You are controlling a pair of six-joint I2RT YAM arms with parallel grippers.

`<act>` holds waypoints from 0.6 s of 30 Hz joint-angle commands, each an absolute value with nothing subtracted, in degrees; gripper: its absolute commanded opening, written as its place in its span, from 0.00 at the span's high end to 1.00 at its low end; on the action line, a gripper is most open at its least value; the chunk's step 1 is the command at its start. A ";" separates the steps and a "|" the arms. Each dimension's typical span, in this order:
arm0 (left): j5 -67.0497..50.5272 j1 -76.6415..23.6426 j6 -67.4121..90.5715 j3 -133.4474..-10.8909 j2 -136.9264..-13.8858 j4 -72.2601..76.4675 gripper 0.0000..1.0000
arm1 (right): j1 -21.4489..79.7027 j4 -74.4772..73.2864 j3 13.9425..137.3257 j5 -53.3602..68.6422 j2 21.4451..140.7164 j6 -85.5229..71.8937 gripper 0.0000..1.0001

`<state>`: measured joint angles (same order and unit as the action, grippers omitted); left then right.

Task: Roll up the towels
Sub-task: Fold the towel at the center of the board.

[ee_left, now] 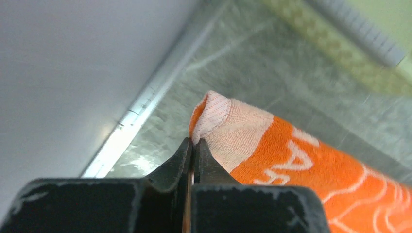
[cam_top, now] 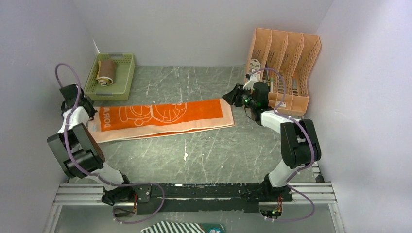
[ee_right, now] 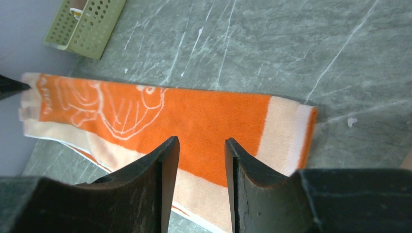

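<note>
The long towel (cam_top: 165,116) lies across the table (cam_top: 204,155), one end between the left gripper's (ee_left: 194,141) fingers, the other just ahead of the right gripper's (ee_right: 200,141) fingers. Behind the left fingers stands the basket (cam_top: 127,80), the rolled towel (cam_top: 106,73) in it. The rack (cam_top: 284,58) stands behind the right fingers.

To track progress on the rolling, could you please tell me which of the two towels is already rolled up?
The small tan towel in the green basket is rolled; the long orange towel lies flat on the table.
</note>
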<state>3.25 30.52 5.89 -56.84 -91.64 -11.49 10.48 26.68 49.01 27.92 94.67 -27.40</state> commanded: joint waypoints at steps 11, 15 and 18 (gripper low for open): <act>26.23 26.61 16.60 -76.20 -92.57 -29.01 0.93 | 15.35 17.43 54.48 23.21 93.67 -21.14 0.60; 26.08 22.10 16.98 -81.62 -95.74 -35.53 0.93 | 15.88 14.54 56.26 22.60 94.33 -19.65 0.60; 21.83 17.64 19.49 -84.72 -97.38 -41.02 0.93 | 16.13 12.19 57.03 22.21 94.50 -18.52 0.60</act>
<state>24.16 22.83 16.49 -80.12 -96.20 -32.27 15.73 16.10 54.94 23.55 94.32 -21.21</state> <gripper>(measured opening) 0.084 0.400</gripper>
